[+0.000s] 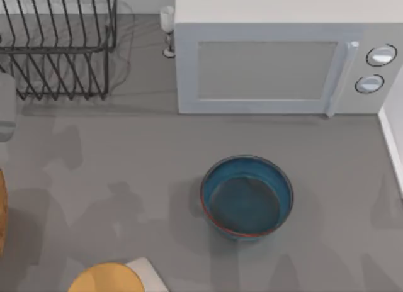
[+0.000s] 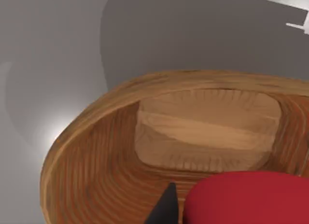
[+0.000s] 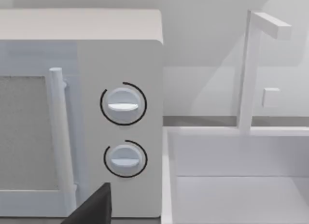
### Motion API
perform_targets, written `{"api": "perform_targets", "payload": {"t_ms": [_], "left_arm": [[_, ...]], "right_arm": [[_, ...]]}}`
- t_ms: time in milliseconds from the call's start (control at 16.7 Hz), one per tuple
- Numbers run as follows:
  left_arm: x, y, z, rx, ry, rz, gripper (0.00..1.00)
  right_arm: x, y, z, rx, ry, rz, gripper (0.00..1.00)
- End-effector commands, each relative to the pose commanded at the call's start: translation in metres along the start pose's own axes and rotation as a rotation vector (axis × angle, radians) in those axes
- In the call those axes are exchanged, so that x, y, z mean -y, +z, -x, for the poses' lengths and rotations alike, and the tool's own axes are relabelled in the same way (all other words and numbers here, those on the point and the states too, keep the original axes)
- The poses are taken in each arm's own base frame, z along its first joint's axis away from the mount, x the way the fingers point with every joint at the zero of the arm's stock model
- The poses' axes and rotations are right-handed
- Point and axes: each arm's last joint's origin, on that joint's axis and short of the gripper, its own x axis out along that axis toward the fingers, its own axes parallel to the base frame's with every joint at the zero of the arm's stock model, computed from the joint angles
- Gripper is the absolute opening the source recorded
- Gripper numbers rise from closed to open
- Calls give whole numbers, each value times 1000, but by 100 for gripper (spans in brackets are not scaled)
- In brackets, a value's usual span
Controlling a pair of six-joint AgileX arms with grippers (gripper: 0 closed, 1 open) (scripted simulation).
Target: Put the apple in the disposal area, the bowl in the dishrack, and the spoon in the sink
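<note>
apple, red and smooth, seen close under the left wrist camera directly above a wooden basket, apparently the disposal area; a dark finger of the left hand lies against the fruit, which suggests the hand is clenched on it, though the second finger is hidden and a full grasp cannot be confirmed. bowl, teal with a reddish rim, stands upright in the middle of the grey tabletop, in front of the microwave. dishrack, black wire, sits at the top view's far left corner, well apart from the bowl. right hand faces the microwave dials, with the white sink and its faucet beside; one dark finger shows, and its state cannot be told. judged step: dropping the apple into the basket. likely faults: a release off-centre could let the round fruit strike the sloping wooden wall and roll out over the rim; too high a release could make it bounce.
</note>
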Motion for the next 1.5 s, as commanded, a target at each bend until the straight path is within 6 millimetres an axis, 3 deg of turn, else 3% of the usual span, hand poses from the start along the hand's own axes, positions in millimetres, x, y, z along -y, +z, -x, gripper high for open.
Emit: {"api": "perform_targets", "payload": {"t_ms": [360,840,1320,1500], "left_arm": [[23,-35,16,13,57,-253,0],[26,-38,18,13,72,-284,0],[20,-40,-45,13,73,-280,0],[21,-40,-51,14,72,-279,0]], "right_arm": [[0,0,0,0,0,0,100],[0,0,0,0,0,0,100],[0,0,0,0,0,0,100],[0,0,0,0,0,0,100]]}}
